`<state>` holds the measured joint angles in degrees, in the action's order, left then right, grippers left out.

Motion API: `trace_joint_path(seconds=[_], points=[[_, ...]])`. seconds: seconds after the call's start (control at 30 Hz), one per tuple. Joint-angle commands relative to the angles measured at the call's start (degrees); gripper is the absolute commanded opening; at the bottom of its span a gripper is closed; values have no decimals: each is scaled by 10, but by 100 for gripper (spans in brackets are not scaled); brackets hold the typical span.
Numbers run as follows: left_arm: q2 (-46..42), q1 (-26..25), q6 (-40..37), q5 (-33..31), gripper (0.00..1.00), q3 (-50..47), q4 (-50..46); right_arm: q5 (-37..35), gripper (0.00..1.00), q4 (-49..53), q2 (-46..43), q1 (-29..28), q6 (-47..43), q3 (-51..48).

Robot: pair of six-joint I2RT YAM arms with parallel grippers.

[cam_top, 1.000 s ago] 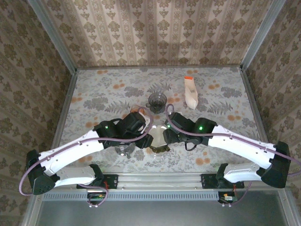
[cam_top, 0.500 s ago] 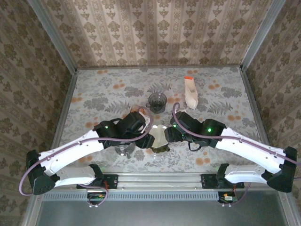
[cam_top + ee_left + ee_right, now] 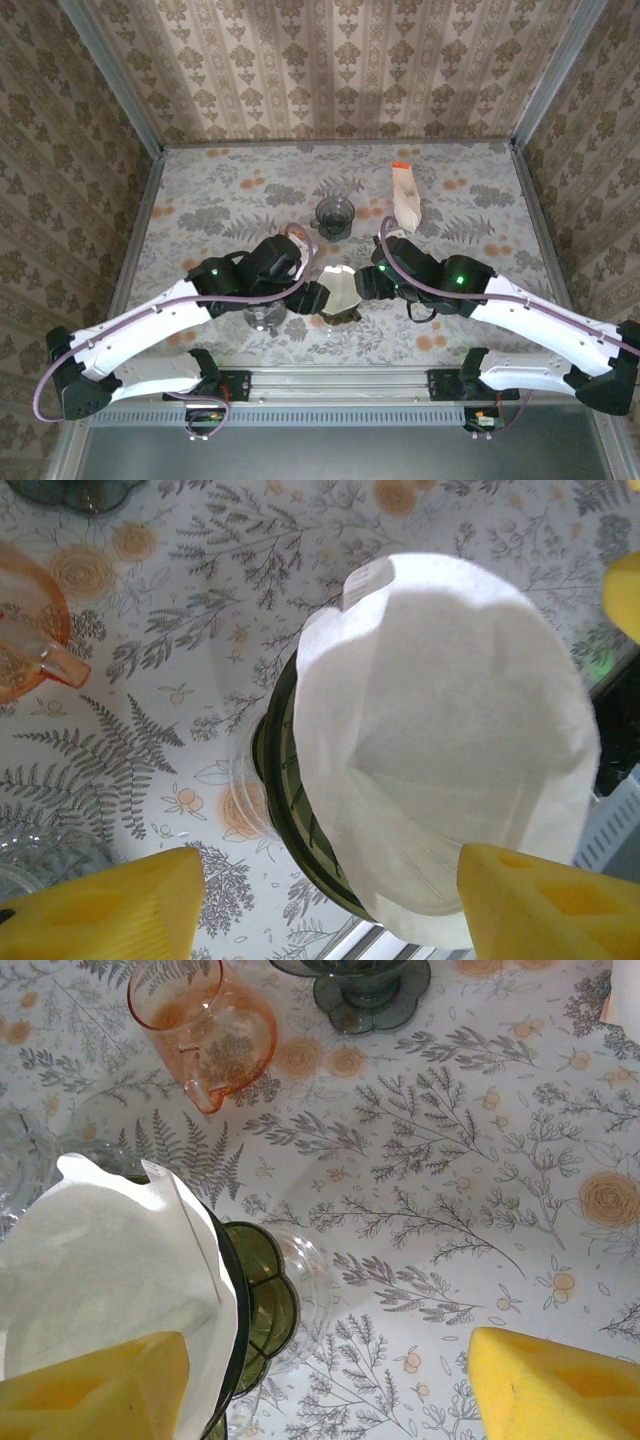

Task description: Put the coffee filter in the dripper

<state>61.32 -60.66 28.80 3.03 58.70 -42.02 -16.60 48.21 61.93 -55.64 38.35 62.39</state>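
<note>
The white paper coffee filter [image 3: 450,730] sits opened out in the dark green glass dripper [image 3: 285,800], its rim standing above the dripper's edge. From above, the filter [image 3: 338,287] and the dripper [image 3: 341,316] lie near the table's front edge between both arms. My left gripper [image 3: 325,910] is open, its yellow fingertips [image 3: 100,905] wide apart on either side of the dripper, holding nothing. My right gripper [image 3: 325,1390] is open too. Its left pad [image 3: 90,1385] is close beside the filter [image 3: 100,1270], and patterned table shows between the fingers.
An orange glass pitcher [image 3: 205,1035] stands just behind the dripper, and a dark glass cup [image 3: 334,214] farther back. A white pack with an orange top [image 3: 405,195] lies at the back right. Clear glassware [image 3: 264,318] sits under my left arm. Patterned walls enclose the table.
The left gripper's jaws have widened and let go of the filter, which stays in the dripper. The right gripper has risen a little, the right arm shifting rightward.
</note>
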Motion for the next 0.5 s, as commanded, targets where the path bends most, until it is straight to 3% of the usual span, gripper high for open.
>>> trace_joint_path(seconds=[0.0, 0.17, 0.47], points=[[-25, 5, 3, -17, 73, 27, -15, -24, 75, 9, -23, 3, 1, -5], [-69, 9, 0, -46, 84, 39, -21, -4, 75, -11, -58, 3, 1, -41], [-163, 19, 0, -123, 97, 22, -16, 57, 75, -96, -164, -12, 30, -198]])
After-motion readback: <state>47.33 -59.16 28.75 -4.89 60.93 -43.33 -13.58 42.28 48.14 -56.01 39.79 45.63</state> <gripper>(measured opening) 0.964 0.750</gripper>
